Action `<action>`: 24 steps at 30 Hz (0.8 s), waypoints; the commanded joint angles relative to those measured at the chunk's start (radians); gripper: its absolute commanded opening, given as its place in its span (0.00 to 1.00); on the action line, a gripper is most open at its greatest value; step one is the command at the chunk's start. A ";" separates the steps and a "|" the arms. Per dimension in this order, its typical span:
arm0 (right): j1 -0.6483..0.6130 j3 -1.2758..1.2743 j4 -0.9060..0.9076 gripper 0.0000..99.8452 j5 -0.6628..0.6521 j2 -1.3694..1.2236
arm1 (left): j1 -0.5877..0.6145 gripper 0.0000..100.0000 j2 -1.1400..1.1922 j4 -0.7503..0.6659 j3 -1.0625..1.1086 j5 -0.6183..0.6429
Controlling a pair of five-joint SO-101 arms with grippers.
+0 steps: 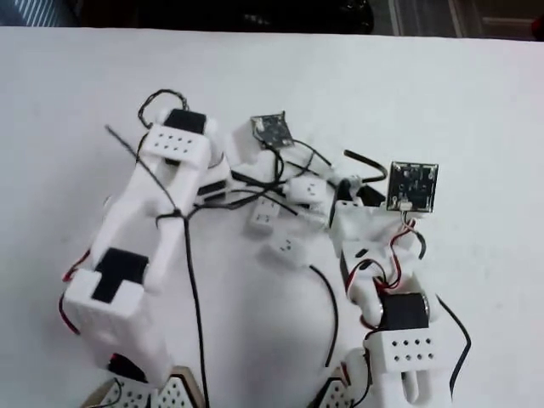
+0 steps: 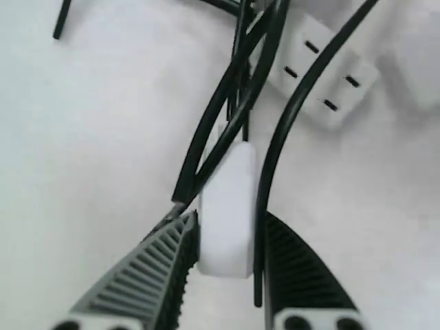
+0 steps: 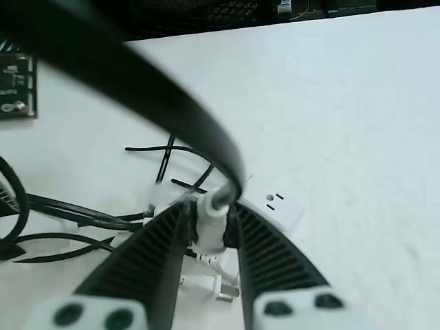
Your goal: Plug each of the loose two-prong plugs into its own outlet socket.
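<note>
The left tool (image 2: 228, 230) is closed on a white plug (image 2: 227, 199), with black cables (image 2: 227, 117) bunched across it. A socket block (image 2: 323, 75) lies just beyond, slots up. The right tool (image 3: 210, 212) is clamped on a second plug (image 3: 208, 237), with another socket block (image 3: 278, 203) just beside it and a loose plug (image 3: 206, 285) lying near.

On the worktop (image 1: 476, 102) the left arm (image 1: 144, 212) is seen entering from 7 o'clock and the right arm (image 1: 399, 340) from 5 o'clock. Both end at the tangle near centre.

Risks:
- Crossing cables could be snagged or dragged.
- A light block may be shoved rather than mated (nothing is seen pinning it).
- The held plugs' prongs are hidden, so misalignment could be missed.
- The arms could be fouled on each other.
</note>
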State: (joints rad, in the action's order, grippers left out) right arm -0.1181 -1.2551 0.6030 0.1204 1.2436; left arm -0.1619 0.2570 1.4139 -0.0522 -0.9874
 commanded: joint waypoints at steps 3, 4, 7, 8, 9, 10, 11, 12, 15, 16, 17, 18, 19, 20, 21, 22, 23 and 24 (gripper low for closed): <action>-0.004 0.005 -0.005 0.02 -0.005 0.013 | -0.031 0.11 -0.148 0.184 -0.031 0.084; -0.004 0.005 -0.005 0.02 -0.005 0.013 | -0.035 0.11 -0.157 0.204 -0.018 0.100; -0.002 0.005 -0.005 0.02 -0.005 0.013 | -0.054 0.08 -0.183 0.221 0.068 0.121; -0.002 0.005 -0.005 0.02 -0.005 0.013 | -0.065 0.07 -0.196 0.212 0.110 0.130; -0.002 0.005 -0.005 0.02 -0.005 0.013 | -0.076 0.06 -0.211 0.192 0.160 0.141; -0.002 0.005 -0.005 0.02 -0.005 0.013 | -0.084 0.06 -0.229 0.166 0.212 0.157; -0.002 0.005 -0.005 0.02 -0.005 0.013 | -0.091 0.06 -0.251 0.130 0.262 0.173; -0.002 0.005 -0.005 0.02 -0.005 0.013 | -0.094 0.06 -0.272 0.086 0.316 0.195; -0.002 0.000 -0.005 0.02 -0.005 0.013 | -0.099 0.14 -0.343 -0.044 0.465 0.269; -0.005 -0.003 -0.005 0.02 -0.005 0.013 | -0.099 0.19 -0.366 -0.075 0.506 0.284; -0.008 -0.005 -0.005 0.02 -0.005 0.013 | -0.097 0.23 -0.389 -0.095 0.535 0.295; -0.008 -0.005 -0.005 0.02 -0.005 0.013 | -0.091 0.27 -0.415 -0.106 0.554 0.302; -0.008 -0.005 -0.005 0.02 -0.005 0.013 | -0.087 0.30 -0.443 -0.109 0.566 0.305; -0.008 -0.005 -0.005 0.02 -0.005 0.013 | -0.073 0.31 -0.470 -0.110 0.572 0.301; -0.008 -0.005 -0.005 0.02 -0.005 0.013 | -0.061 0.31 -0.498 -0.112 0.571 0.299; -0.008 -0.005 -0.005 0.02 -0.005 0.013 | -0.045 0.31 -0.521 -0.121 0.569 0.299; -0.008 -0.005 -0.005 0.02 -0.005 0.013 | -0.027 0.31 -0.541 -0.143 0.572 0.299; -0.008 -0.005 -0.005 0.02 -0.005 0.013 | -0.008 0.31 -0.555 -0.166 0.578 0.299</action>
State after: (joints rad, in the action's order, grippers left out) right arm -0.1166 -1.2674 0.6030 0.1204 1.2436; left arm -0.2171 -0.2156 1.2988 0.5217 -0.6989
